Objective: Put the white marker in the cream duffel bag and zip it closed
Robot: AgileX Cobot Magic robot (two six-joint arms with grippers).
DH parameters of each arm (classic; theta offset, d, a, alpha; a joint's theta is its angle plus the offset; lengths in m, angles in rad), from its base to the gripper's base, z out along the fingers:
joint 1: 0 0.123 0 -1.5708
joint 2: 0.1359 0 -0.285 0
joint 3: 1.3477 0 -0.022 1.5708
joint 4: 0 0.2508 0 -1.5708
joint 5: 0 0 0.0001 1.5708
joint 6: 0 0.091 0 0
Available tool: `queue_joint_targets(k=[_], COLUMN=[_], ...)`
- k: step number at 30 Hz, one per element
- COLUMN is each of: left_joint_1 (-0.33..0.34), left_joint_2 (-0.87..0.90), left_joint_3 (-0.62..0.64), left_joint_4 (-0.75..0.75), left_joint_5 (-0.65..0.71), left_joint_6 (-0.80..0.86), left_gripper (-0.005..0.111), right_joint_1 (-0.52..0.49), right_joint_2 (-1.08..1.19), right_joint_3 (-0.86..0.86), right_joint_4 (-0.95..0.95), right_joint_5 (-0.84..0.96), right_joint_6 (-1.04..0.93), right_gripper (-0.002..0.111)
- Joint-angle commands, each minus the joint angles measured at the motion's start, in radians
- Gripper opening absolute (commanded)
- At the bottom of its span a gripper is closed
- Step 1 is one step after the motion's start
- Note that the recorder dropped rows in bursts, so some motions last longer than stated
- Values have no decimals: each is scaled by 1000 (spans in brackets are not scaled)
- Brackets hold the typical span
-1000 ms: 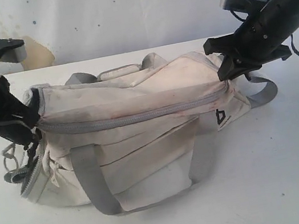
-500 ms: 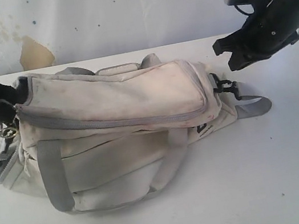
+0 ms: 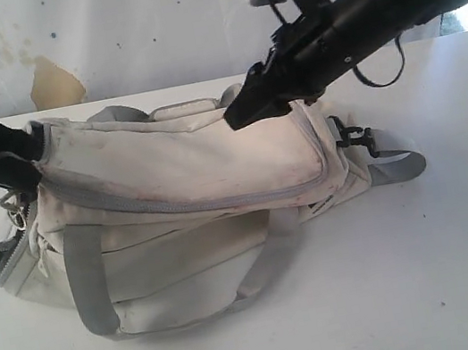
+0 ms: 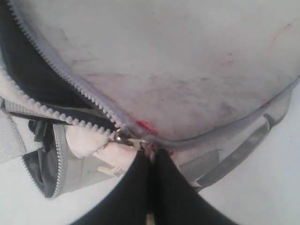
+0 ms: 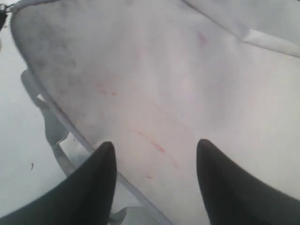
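The cream duffel bag (image 3: 185,156) lies on its side on the white table (image 3: 432,267). My left gripper (image 3: 30,165) is at the bag's left end, shut on the pull of the grey zipper (image 4: 149,146) beside its metal slider (image 4: 123,136). Behind the slider the teeth stand apart over a dark opening (image 4: 33,79). My right gripper (image 3: 244,105) hovers open just above the bag's top panel (image 5: 164,70), with nothing between its fingers (image 5: 105,159). The white marker is hidden from every view.
A grey webbing handle (image 3: 84,274) loops down the bag's front left. A black buckle (image 3: 357,140) and grey strap (image 3: 400,166) trail off the bag's right end. A white wall (image 3: 145,27) backs the table.
My right gripper has opened and swung left from off the bag's right end to over its top panel. Over the second, the left gripper drew the bag leftward.
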Motion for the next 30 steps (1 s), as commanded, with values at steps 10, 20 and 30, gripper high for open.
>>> queue_joint_targets(k=[10, 20, 30], left_joint_1=[-1, -1, -1], left_joint_2=[-11, -11, -11], left_joint_3=[2, 2, 2], left_joint_4=[-128, -176, -187], left_joint_5=[60, 92, 95], left_joint_6=[-34, -35, -88], left_gripper=[0, 0, 0], right_joint_1=[209, 314, 367], right_joint_2=[51, 111, 121], right_joint_3=[1, 1, 1], right_joint_4=[22, 61, 98], right_joint_5=[-3, -106, -254], right_joint_6=[-201, -387, -459], right_gripper=[49, 49, 49])
